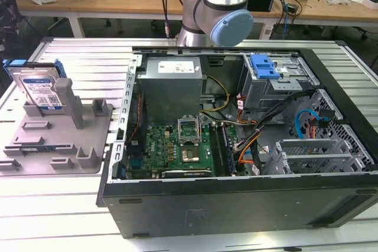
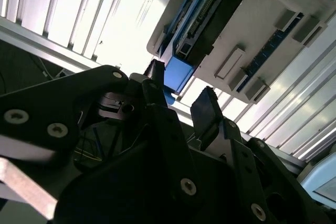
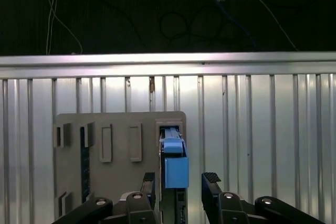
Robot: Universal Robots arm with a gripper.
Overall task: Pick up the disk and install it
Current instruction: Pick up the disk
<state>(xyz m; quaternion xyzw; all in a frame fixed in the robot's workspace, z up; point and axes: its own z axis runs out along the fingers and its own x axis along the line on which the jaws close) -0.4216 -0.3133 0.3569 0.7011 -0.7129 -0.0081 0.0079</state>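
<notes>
Exterior view: soft, even indoor light from above. The ribbed metal table [image 1: 59, 216] looks pale and bright. The inside of the open computer case [image 1: 195, 140] is dimmer, and its near outer wall is almost black. A gentle highlight sits on the arm's blue joint cap [image 1: 231, 26].

Second wrist view: hard white glare washes out the table's slats, and the gripper [image 2: 179, 88] is a near-black silhouette against them.

First wrist view: the table is evenly lit, with thin dark lines between slats. The room beyond its far edge is black.
</notes>
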